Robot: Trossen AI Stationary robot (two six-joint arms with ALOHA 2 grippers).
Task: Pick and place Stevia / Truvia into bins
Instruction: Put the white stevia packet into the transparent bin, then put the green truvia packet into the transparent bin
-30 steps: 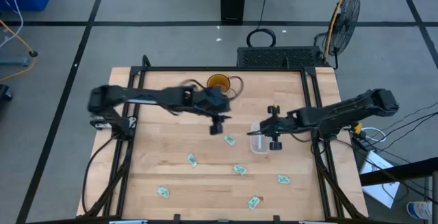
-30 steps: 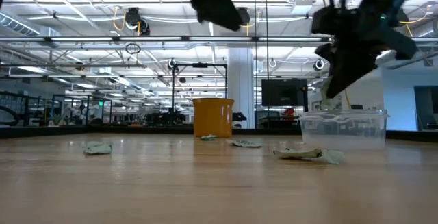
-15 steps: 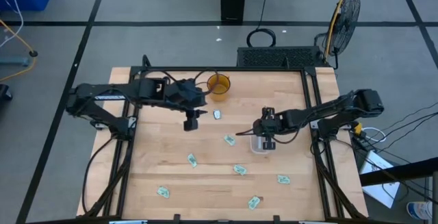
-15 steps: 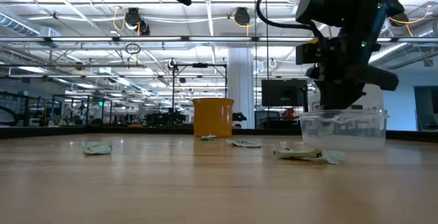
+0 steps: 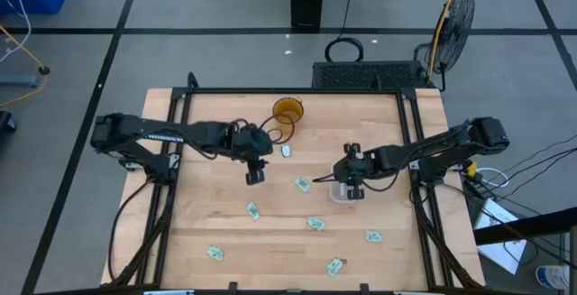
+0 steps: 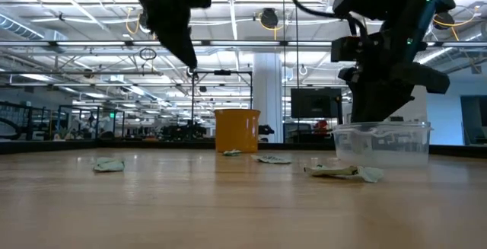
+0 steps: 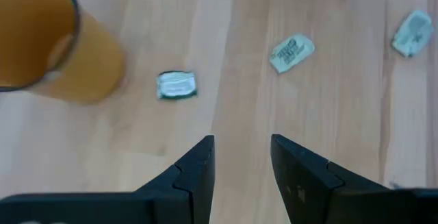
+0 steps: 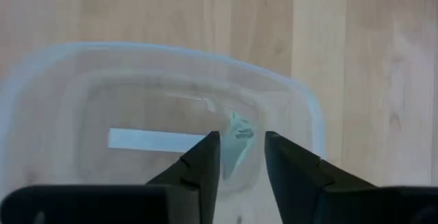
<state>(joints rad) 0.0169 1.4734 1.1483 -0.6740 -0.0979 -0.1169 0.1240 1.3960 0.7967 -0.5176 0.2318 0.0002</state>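
Observation:
Several green-and-white Stevia sachets lie flat on the wooden table, among them one [image 5: 286,150] beside the amber cup [image 5: 288,113] and one [image 5: 302,185] left of the clear tub [image 5: 341,192]. My right gripper [image 8: 242,157] hangs over the tub, fingers parted and pointing down into it. A sachet [image 8: 238,136] stands on edge between its fingertips, inside the tub's walls. My left gripper [image 7: 243,157] is open, with nothing between its fingers. It hovers above bare wood near the table's middle [image 5: 254,174], on the near side of the cup. My right gripper has the sachet [image 8: 237,145] between its parted fingertips, coming at it from above. Whether either finger touches it I cannot tell.
More sachets lie toward the near edge [image 5: 254,211], [image 5: 315,224], [image 5: 373,236], [image 5: 215,253], [image 5: 335,265]. The cup stands at the far middle of the table. A black frame [image 5: 297,91] rims the table.
My left gripper has gone toward the table's left edge, rising out of the low view and then coming down again; the sachet beside the cup now shows. My right gripper has shifted slightly left and come down to the tub's rim.

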